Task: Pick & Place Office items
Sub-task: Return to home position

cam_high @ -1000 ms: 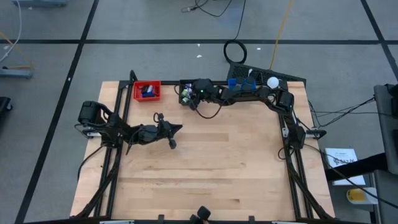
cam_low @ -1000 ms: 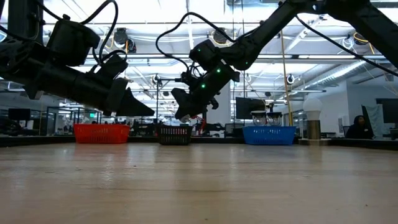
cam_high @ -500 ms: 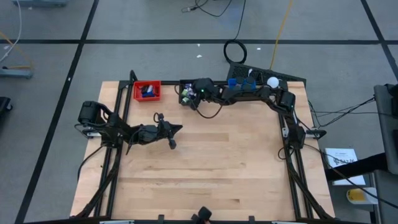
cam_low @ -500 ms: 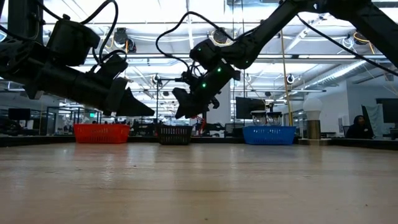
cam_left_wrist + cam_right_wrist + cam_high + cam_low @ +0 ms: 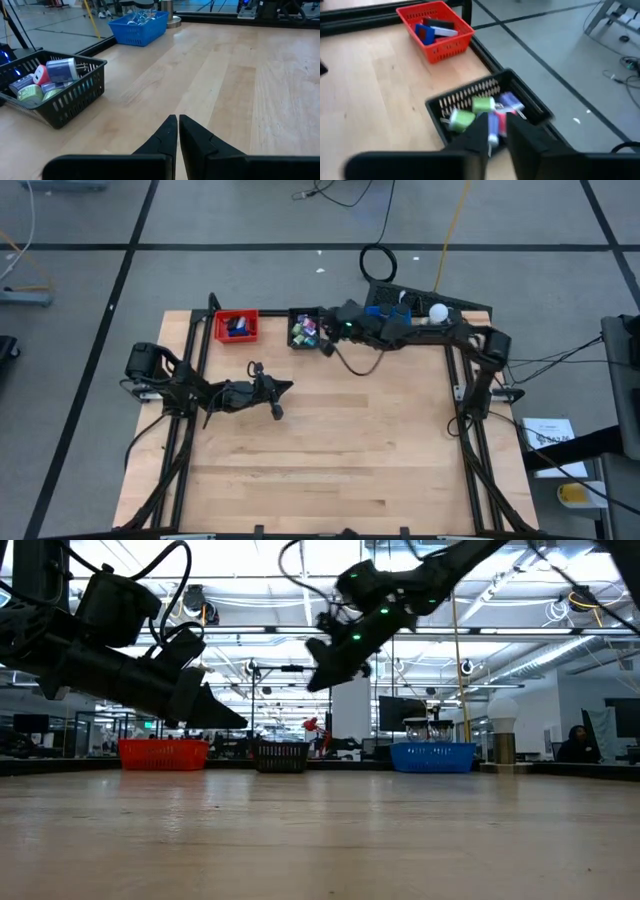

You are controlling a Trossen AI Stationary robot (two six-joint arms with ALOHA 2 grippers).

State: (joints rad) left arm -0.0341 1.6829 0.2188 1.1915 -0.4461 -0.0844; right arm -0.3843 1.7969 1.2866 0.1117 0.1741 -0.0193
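Bins stand in a row along the table's (image 5: 350, 450) far edge: a red bin (image 5: 447, 47) toward the left corner, a black bin (image 5: 75, 100) near the middle, and a blue bin (image 5: 432, 757) further right. The office items (image 5: 60, 70) are in these bins. Green, purple, red and white pieces are heaped in the black bin, and a few blue and dark ones lie in the red bin.

The right gripper (image 5: 497, 127) hangs high above the table just beside the black bin, on the side toward the blue bin. Its jaws are slightly spread and hold nothing. The right arm reaches in from the table's right edge and passes over the blue bin, hiding most of it from above. A white ball lamp (image 5: 438, 311) sits just behind that arm at the far edge.

The left gripper (image 5: 177, 125) hovers over bare wood toward the table's left side, well apart from the bins, with its jaws pressed together and empty.

A coiled cable (image 5: 378, 262) lies on the floor past the far edge. A person (image 5: 578, 743) is in the room beyond.
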